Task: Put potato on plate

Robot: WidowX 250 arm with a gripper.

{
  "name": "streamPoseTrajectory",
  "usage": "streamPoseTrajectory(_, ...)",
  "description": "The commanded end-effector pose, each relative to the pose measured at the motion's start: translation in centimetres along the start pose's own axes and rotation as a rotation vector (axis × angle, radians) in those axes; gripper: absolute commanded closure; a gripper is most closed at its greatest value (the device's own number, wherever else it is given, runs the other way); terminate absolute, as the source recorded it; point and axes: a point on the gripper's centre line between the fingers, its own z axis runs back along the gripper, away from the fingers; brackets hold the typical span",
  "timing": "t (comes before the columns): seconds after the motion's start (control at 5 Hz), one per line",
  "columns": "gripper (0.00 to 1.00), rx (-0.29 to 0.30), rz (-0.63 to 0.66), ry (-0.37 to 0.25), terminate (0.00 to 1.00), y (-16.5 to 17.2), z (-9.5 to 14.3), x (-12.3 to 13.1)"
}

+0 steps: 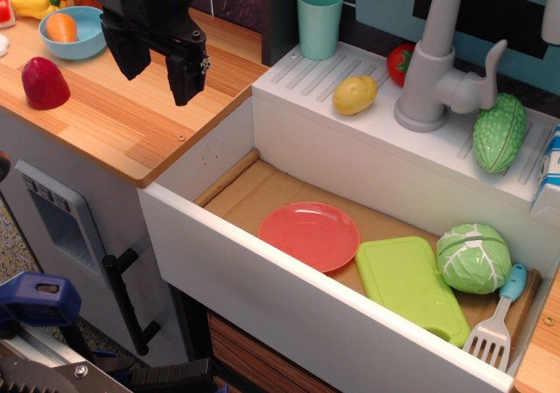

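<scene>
The pale-yellow potato (354,94) lies on the white ledge behind the sink, between the teal cup and the grey faucet. The salmon-pink plate (308,235) lies flat and bare on the sink floor, at its left-middle. My black gripper (158,71) hangs over the wooden counter at the upper left, well left of the potato and above and left of the plate. Its two fingers are spread apart with nothing between them.
A lime-green cutting board (411,285), a green cabbage (473,256) and a spatula (496,323) lie in the sink right of the plate. A teal cup (319,20), grey faucet (437,69), tomato (400,61) and bumpy green gourd (500,131) stand on the ledge. A blue bowl (73,32) and red vegetable (45,83) sit on the counter.
</scene>
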Motion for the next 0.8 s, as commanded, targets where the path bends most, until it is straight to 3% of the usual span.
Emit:
streamPoseTrajectory(0.0, 0.00, 0.000, 0.000, 0.000, 0.00, 0.0, 0.0, 0.0)
streamPoseTrajectory(0.2, 0.00, 0.011, -0.027, -0.078, 0.00, -3.0, -0.5, 2.3)
streamPoseTrajectory(0.6, 0.00, -0.045, -0.080, -0.170, 0.00, -7.3, -1.1, 7.5)
